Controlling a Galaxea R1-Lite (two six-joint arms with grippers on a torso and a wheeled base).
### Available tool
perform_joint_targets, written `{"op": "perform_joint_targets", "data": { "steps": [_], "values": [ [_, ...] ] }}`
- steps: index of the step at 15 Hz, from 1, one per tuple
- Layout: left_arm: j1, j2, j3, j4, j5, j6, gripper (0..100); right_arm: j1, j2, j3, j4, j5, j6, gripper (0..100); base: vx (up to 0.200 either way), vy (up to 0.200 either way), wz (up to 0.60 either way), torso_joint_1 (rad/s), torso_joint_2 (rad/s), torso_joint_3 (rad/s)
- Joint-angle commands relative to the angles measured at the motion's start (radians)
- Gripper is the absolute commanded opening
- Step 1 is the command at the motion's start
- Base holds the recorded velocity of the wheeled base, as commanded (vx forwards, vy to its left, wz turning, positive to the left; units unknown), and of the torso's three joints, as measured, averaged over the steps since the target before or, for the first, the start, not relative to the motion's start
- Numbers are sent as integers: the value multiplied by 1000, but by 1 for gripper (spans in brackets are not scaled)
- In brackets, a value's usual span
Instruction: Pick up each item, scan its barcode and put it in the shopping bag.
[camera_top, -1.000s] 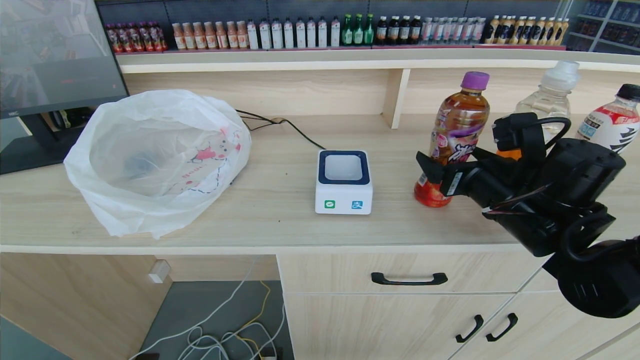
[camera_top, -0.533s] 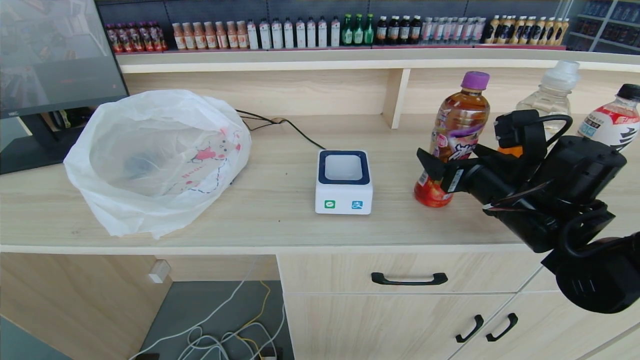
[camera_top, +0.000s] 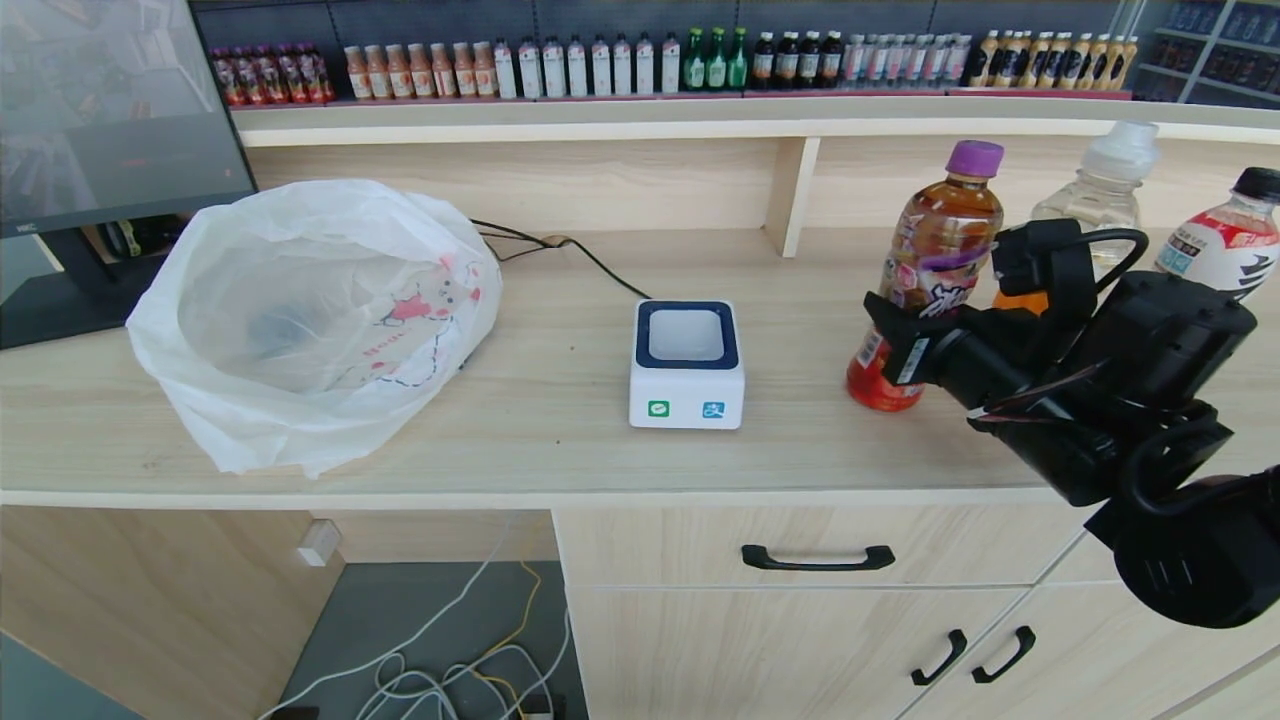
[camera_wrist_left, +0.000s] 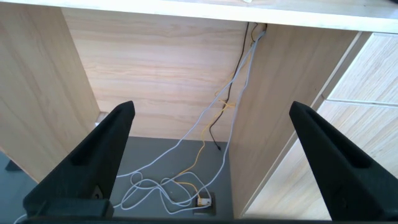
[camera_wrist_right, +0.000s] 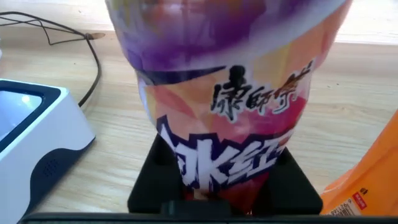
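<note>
A tea bottle (camera_top: 935, 260) with a purple cap stands slightly tilted on the right of the wooden counter (camera_top: 540, 440). My right gripper (camera_top: 902, 330) is shut on its lower half. In the right wrist view the bottle (camera_wrist_right: 230, 93) sits between the black fingers (camera_wrist_right: 155, 180). The white scanner (camera_top: 687, 362) with a blue-rimmed window stands mid-counter, left of the bottle, and also appears as scanner (camera_wrist_right: 25, 143). The white shopping bag (camera_top: 315, 320) lies open on the left. My left gripper (camera_wrist_left: 211, 155) hangs open below the counter, over loose cables.
Behind my right arm stand a clear bottle (camera_top: 1105, 195) with a white cap and a white bottle (camera_top: 1225, 245) with a black cap; the clear bottle's orange label shows beside the tea bottle. A monitor (camera_top: 100, 110) stands far left. A black cable (camera_top: 560, 250) runs behind the scanner.
My right gripper has closed on the tea bottle and shifted it a little to the right, tilting it. The bag and scanner have not moved.
</note>
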Motion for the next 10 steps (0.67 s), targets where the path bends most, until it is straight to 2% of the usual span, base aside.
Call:
{"op": "perform_joint_targets", "data": {
  "steps": [1,10],
  "values": [
    [1,0,0,0,0,0,100,1,-7,0,-1,1,0,0,0,0,0,0,0,0],
    [1,0,0,0,0,0,100,1,-28,3,1,4,0,0,0,0,0,0,0,0]
  ]
}}
